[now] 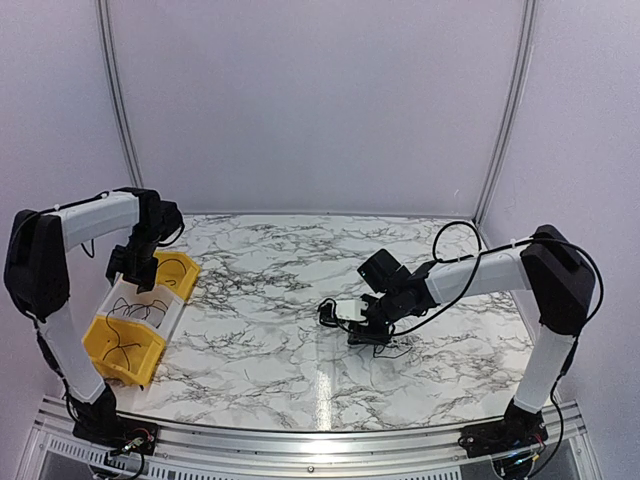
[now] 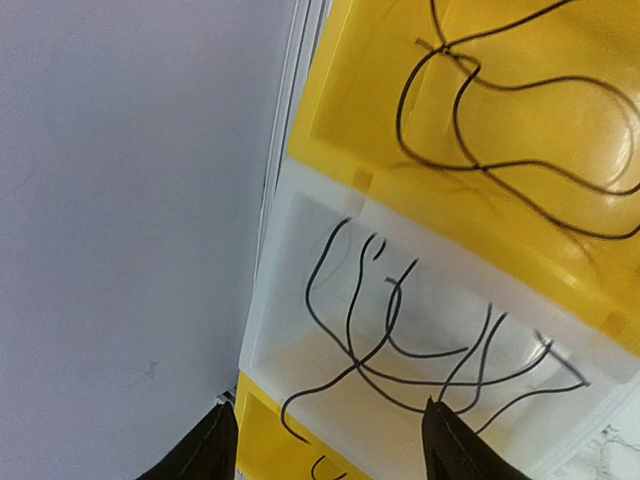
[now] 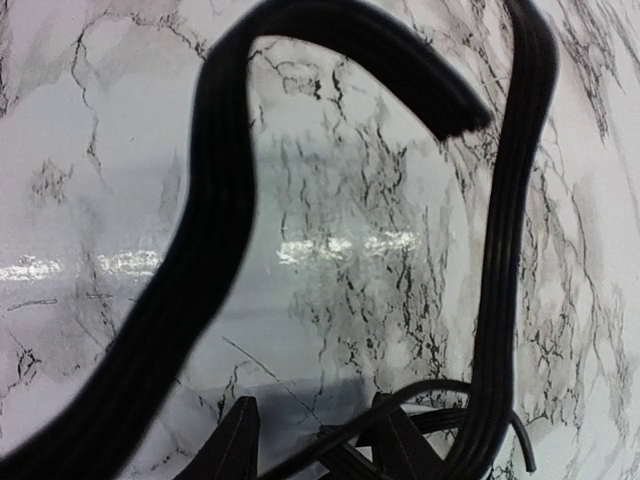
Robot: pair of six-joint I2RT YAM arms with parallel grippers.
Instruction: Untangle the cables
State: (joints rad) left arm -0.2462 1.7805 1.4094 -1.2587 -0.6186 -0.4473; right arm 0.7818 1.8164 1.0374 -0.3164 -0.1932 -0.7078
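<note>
Ribbon cable (image 3: 200, 250): looped by lens, likely lifted to tease loose
Right gripper (image 3: 315, 412): half open around strands (image 3: 430, 384), grip unclear
Left gripper (image 2: 328, 425): wide open, empty over white bin (image 2: 262, 330)

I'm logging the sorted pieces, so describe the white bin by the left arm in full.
The white bin is an open-topped, pale plastic tray, set between two yellow bins at the table's left edge, touching both. Several thin black wires lie loose inside, curved and crossing. The left gripper hovers over it, jaws open, holding nothing.
</note>
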